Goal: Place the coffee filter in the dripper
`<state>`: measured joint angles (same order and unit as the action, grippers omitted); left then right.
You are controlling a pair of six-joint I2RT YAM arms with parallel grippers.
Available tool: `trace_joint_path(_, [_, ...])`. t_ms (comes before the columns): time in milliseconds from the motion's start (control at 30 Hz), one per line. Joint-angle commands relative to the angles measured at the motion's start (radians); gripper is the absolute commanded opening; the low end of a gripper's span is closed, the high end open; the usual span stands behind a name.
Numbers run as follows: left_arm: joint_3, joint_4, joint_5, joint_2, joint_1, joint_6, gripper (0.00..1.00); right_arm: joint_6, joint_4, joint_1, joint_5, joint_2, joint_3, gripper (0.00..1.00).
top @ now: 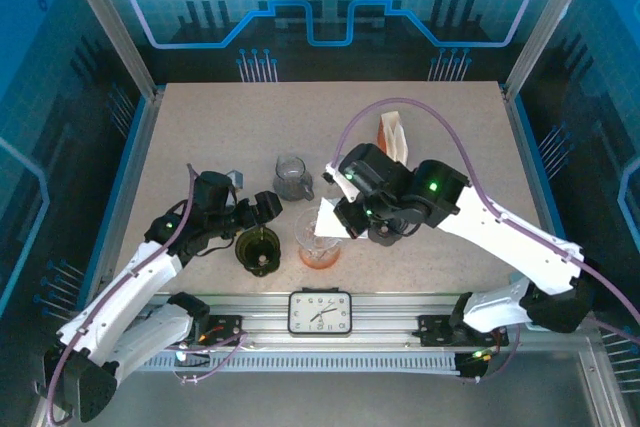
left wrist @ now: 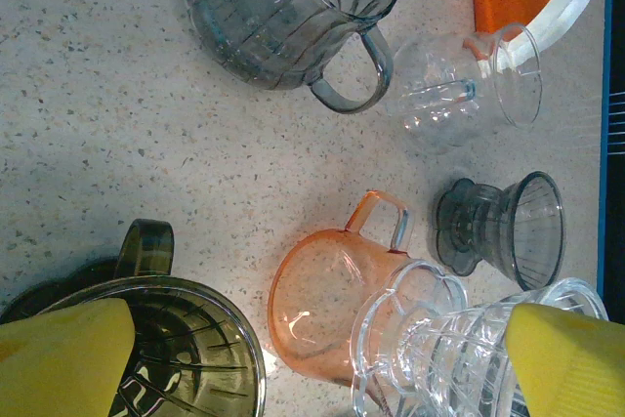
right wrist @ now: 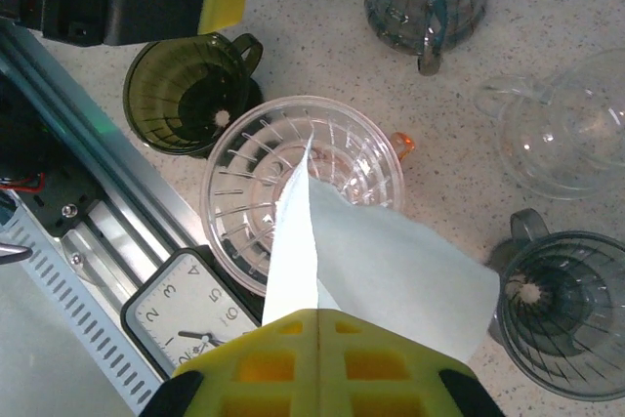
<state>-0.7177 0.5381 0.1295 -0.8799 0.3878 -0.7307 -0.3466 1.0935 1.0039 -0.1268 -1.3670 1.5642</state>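
The right hand (right wrist: 317,334), pinching the coffee filter (right wrist: 391,271) just above the clear dripper (right wrist: 244,173) by the worktop's (right wrist: 322,36) near edge, should lower its tip centrally before releasing; left hand (top: 263,207) wide.

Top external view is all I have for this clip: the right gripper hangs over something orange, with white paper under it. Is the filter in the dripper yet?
Observer: Not seated. On the right wrist camera the filter is folded flat and pinched in the shut right gripper. Its corner reaches over the mouth of the clear dripper.
Operator: And the orange thing?
Observer: That is an orange mug; the clear dripper sits on top of it.
Operator: Is the left arm holding the green one?
Observer: No. The left gripper is open, and the green dripper stands by one finger, ungripped.
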Motion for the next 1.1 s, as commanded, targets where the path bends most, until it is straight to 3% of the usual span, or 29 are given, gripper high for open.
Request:
trace_joint_path(0, [-0.036,0.017,0.026,0.024,-0.004,0.01,0.99,0.034,0.077,0.025,-0.006,-0.056,0.081,0.0])
trace_joint_path(500, [-0.031,0.007,0.007,0.047,-0.004,0.022,0.99,0.089,0.158,0.055,0.016,-0.257,0.227,0.0])
trace_joint_path(1067, [-0.026,0.005,0.007,0.048,-0.007,0.02,0.99,0.09,0.102,0.111,-0.047,-0.323,0.176,0.0])
